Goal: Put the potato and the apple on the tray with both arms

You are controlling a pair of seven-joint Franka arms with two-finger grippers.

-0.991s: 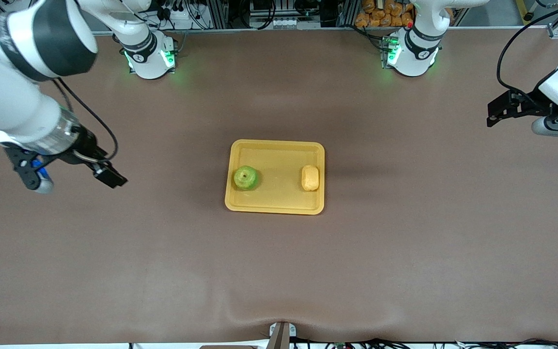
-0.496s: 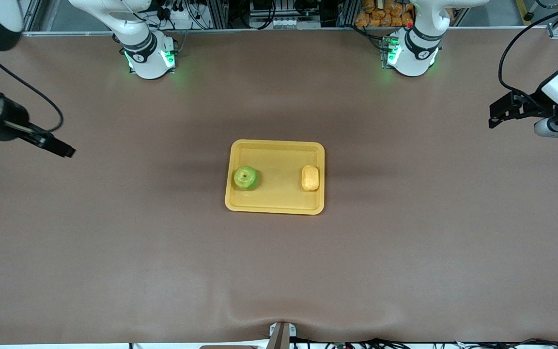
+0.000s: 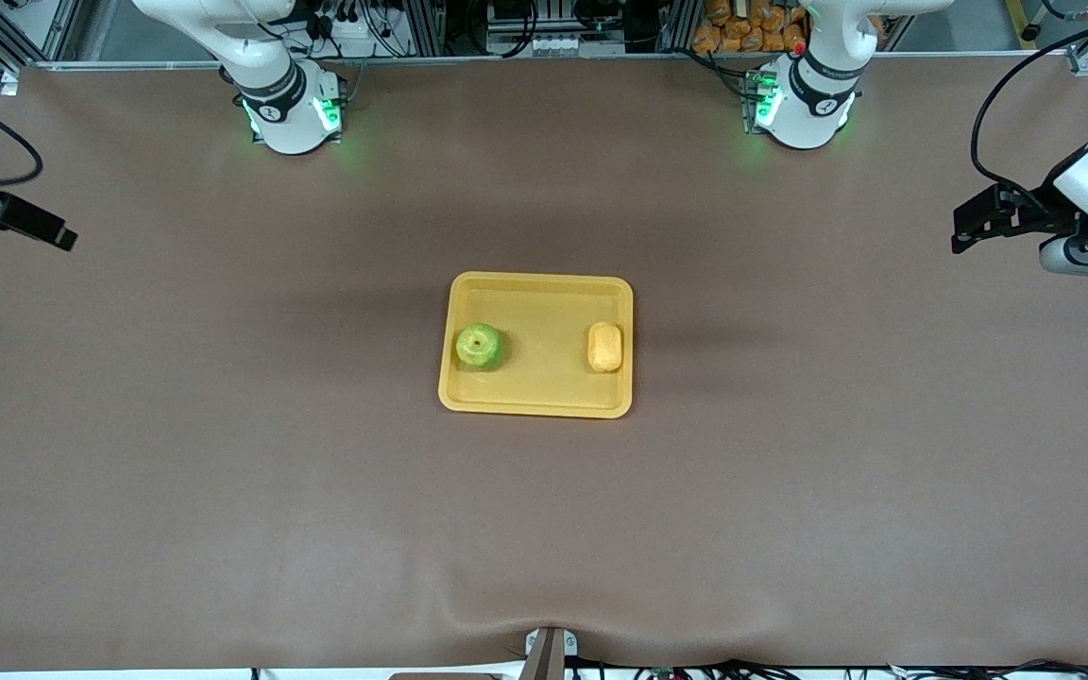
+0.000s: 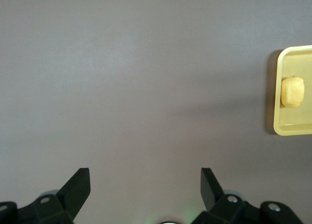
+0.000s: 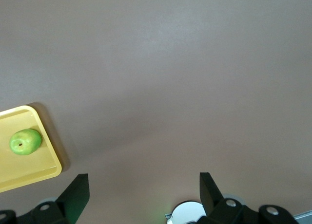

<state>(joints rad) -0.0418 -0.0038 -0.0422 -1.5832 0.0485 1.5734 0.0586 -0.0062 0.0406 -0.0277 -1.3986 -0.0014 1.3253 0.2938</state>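
The brown counter (image 3: 544, 529) lies bare along the stretch nearest the front camera. Farther up, at mid-counter, sits the yellow-orange tray (image 3: 536, 402), flat on the counter with its long sides running between the two arms' ends. Both task items rest inside it. The green apple (image 3: 480, 347) lies at the tray's end toward the right arm, close to the rim, stem dimple facing up. The yellow-tan potato (image 3: 605, 347) lies at the tray's end toward the left arm, just beside that rim. The two are well apart from each other, with bare tray floor between them, and sit about equally far from the front camera.

The left claw (image 4: 145, 182) hangs over bare counter at the left arm's end, well away from the tray. In the left wrist view its two black fingers (image 4: 78, 185) stand wide apart with nothing between them, and the potato (image 4: 292, 91) shows in the tray's end (image 4: 271, 95) at the edge of that view.

The right claw (image 5: 144, 187) is over the counter's edge at the right arm's end, and only a dark part of that arm shows in the front view. In the right wrist view its fingers (image 5: 78, 187) are spread wide and empty, with the apple (image 5: 25, 141) seen in the tray's corner (image 5: 48, 153).

Farthest from the camera, the two white arm bases stand along the counter's edge, green lights glowing at each.
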